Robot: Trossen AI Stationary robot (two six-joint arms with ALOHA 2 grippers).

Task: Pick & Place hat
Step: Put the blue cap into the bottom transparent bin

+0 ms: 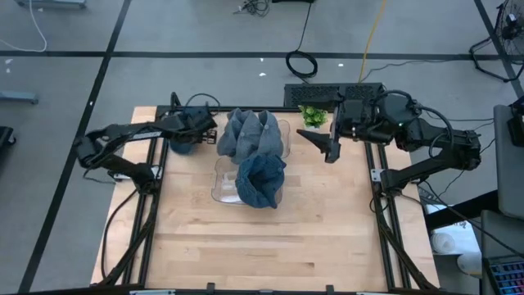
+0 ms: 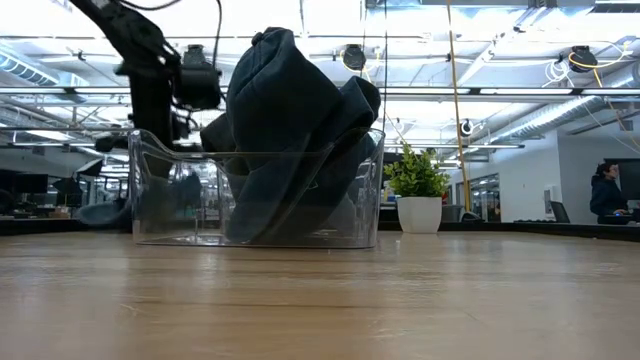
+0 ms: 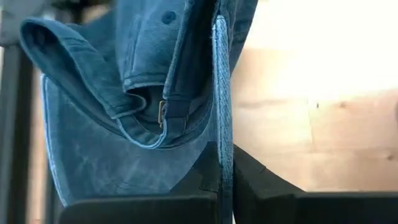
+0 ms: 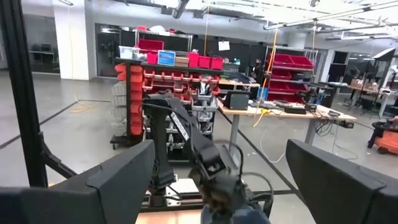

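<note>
the front half of the table (image 1: pixel 262 254) lay bare wood, wide open from rail to rail. past it, near the middle, a clear bin (image 1: pixel 223 184) sat with a dark blue hat (image 1: pixel 260 180) bulging over its right rim; in the low view the cloth rose well above the bin's walls. just behind stood a second bin (image 1: pixel 283 135), touching or nearly touching the first, with a paler grey-blue pile (image 1: pixel 248 134) heaped in it and spilling over its near edge. left of that pile, close to the table's back-left corner, the left gripper (image 1: pixel 190 131) held another hat (image 3: pixel 112 124); its wrist view showed the jaws pinched almost together on a thin fold of denim, the hat's strap and buckle just beyond. whether that hat touched the wood could not be told. right of the bins a strip of table stayed open up to the right gripper (image 1: pixel 321 143), which hung by the back-right edge with its jaws spread wide and nothing between them. behind it, at the rear rail, stood a small plant (image 1: pixel 312 115), then the floor.
</note>
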